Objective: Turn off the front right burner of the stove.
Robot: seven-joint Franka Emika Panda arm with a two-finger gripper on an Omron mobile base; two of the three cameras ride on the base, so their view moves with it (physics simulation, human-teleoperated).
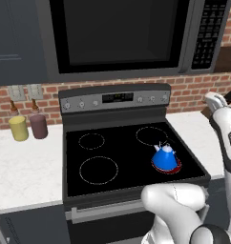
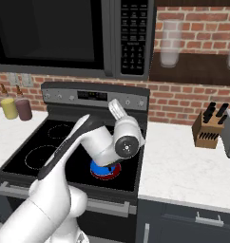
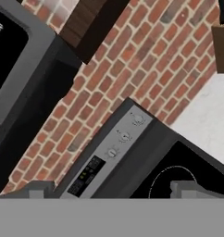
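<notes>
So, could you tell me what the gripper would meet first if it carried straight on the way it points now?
Probably the stove's back panel near its right-hand knobs, though depth is unclear; the gripper may instead pass just above it to the brick wall.

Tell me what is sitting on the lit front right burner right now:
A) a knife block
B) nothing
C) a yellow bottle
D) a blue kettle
D. A small blue kettle with a white lid stands on the front right burner, whose red glowing rim shows around the kettle's base on the stove.
</notes>
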